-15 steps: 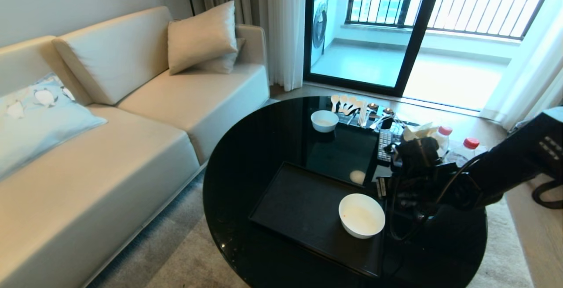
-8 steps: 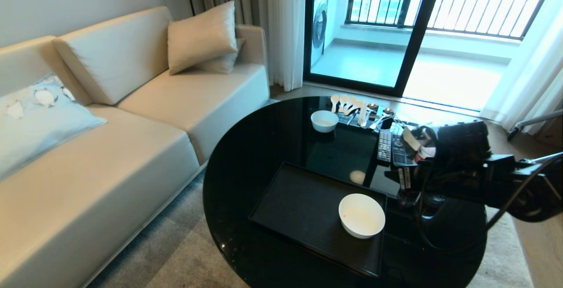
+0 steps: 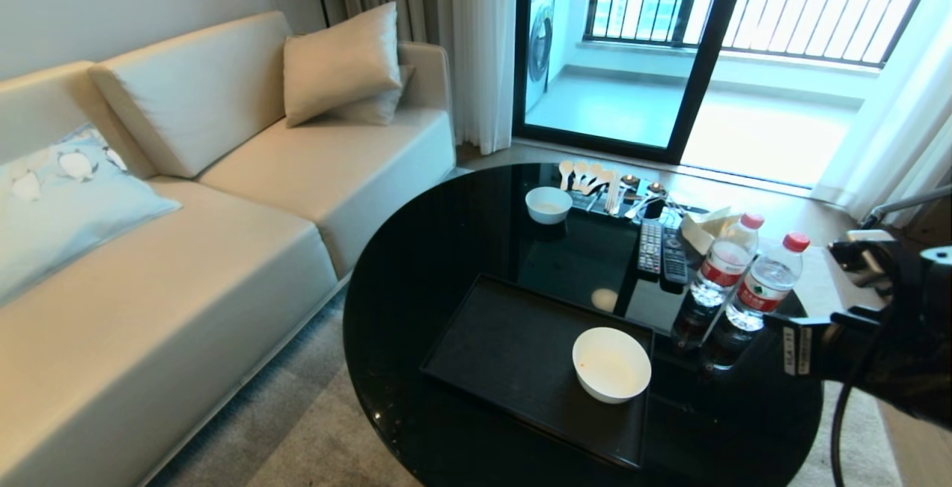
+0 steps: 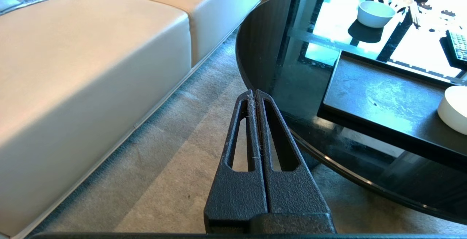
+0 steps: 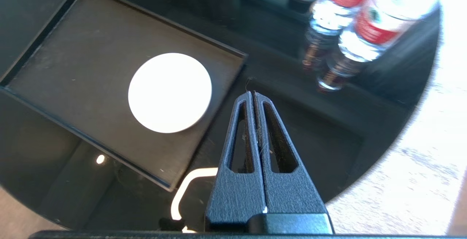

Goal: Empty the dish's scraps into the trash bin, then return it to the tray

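The dish (image 3: 611,364), a plain white bowl, stands upright on the near right part of the black tray (image 3: 506,353) and nothing touches it. Its inside looks bare apart from a tiny orange fleck; no other scraps show. My right gripper (image 5: 253,93) hangs shut and empty over the dark table, apart from the dish (image 5: 170,92) and past the corner of the tray (image 5: 73,67). That arm (image 3: 877,338) sits at the table's right edge. My left gripper (image 4: 254,92) is parked shut over the carpet beside the table. The trash bin is out of view.
On the round black glass table (image 3: 416,308) stand a smaller white bowl (image 3: 549,204), spoons (image 3: 587,175), two remotes (image 3: 662,249) and two water bottles (image 3: 725,264). A beige sofa (image 3: 223,249) runs along the left. Carpet surrounds the table.
My right arm has pulled back to the right, away from the dish, uncovering the two bottles. The dish and tray have not moved.
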### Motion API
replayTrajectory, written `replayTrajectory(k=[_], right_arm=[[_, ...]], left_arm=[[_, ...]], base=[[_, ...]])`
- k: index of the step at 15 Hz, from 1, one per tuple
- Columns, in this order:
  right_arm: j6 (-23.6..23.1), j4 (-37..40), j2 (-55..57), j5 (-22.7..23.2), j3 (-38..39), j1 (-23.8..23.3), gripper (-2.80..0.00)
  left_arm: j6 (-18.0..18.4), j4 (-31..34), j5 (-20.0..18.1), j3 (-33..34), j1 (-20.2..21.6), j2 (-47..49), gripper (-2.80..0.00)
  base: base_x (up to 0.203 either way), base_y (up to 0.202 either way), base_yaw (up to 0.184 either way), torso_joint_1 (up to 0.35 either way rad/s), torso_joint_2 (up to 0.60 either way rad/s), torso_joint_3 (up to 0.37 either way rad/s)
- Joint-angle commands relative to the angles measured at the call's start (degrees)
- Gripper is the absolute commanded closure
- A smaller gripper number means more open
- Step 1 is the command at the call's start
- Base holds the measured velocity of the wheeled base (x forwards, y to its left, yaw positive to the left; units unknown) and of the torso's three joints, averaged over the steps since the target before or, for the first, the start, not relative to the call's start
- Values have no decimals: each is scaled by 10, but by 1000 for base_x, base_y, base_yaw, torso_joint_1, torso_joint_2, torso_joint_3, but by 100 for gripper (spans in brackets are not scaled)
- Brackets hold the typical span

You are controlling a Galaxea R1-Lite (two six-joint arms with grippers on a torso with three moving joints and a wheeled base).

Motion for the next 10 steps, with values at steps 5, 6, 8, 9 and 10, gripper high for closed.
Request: replayTrajectory(k=[5, 6, 8, 9, 10], right_arm=[[0, -20, -204, -72, 143, -1, 0], [-2, -17, -235, -76, 157, -1, 0], [-23, -13, -294, -79, 189, -1, 0], [-41, -12, -321, -80, 207, -1, 0], [-63, -17, -339, -83, 231, -1, 0]], left_arm=[[0, 0, 0, 0, 0, 0, 0], [0, 0, 0, 0, 0, 0, 0], [0, 0, 0, 0, 0, 0, 0], [0, 0, 0, 0, 0, 0, 0], [0, 0, 0, 0, 0, 0, 0]], base=[[0, 0, 0, 0, 0, 0], [0, 0, 0, 0, 0, 0], [0, 0, 0, 0, 0, 0], [0, 0, 0, 0, 0, 0], [0, 0, 0, 0, 0, 0]])
